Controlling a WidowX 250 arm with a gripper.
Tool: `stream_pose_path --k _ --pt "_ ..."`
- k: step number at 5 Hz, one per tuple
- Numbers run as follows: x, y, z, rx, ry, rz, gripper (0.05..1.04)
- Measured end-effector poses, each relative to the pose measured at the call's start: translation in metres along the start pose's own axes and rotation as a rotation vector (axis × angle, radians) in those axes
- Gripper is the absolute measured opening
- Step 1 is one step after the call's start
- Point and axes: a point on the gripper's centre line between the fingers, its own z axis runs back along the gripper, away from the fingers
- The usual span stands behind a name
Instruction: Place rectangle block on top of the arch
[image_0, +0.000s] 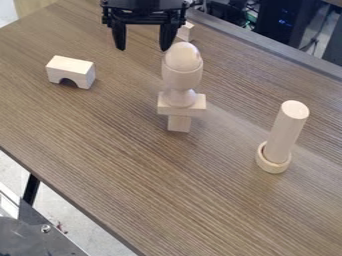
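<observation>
Block (186, 32) just right of the spread claw (143, 44)
At the far side, the fingers are apart with nothing between; the block, probably the rectangle, is partly hidden, its long axis unclear; the arch (77, 70) stands left and nearer

A: Camera position?
B: Fixed, above the table (120, 165), looking down at a slant.
A: Facing?
B: Across it; long edges run diagonally, upper left to lower right.
A: Range?
B: Middling: both edges in frame, floor (87, 222) at lower left, dark equipment (284, 20) beyond the far edge.
</observation>
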Motion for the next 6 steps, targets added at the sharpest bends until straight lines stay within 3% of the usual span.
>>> stream_pose_path --k 2,3,6 --pt "-0.002 -0.014 -0.028 0.005 0.044 0.023 1.0" --pt "0.009 -0.022 -0.046 0.004 0.037 0.075 1.0" --pt "0.057 -0.061 -0.06 -0.126 -0.032 0.256 1.0"
